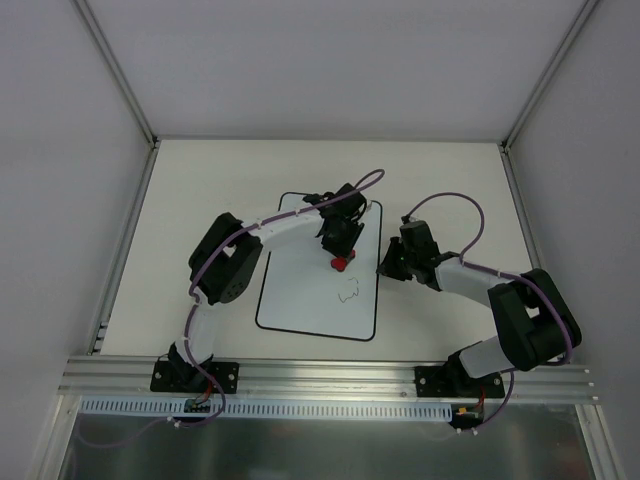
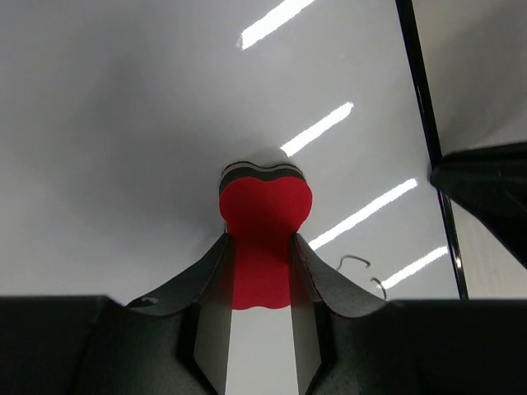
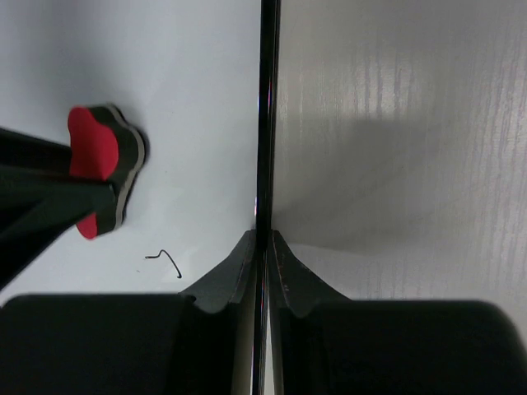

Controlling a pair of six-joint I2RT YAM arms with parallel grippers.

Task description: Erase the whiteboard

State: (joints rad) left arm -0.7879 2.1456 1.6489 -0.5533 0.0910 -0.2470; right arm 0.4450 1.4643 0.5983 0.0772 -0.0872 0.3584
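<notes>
The left gripper [image 2: 262, 271], jaws clamping the red eraser [image 2: 265, 210], holds it to the whiteboard [image 1: 300, 290] — one scribble [image 1: 349, 294] remains by its right edge, which the right gripper [image 3: 263, 263] pinches, jaws together.

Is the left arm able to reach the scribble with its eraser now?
Probably yes: only bare whiteboard lies between the eraser and the scribble; the right tool clamps its edge, off to the side.

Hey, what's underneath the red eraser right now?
The whiteboard lies under the red eraser, held in the left gripper. Scribbles show nearby, but the eraser covers any ink directly beneath.
</notes>
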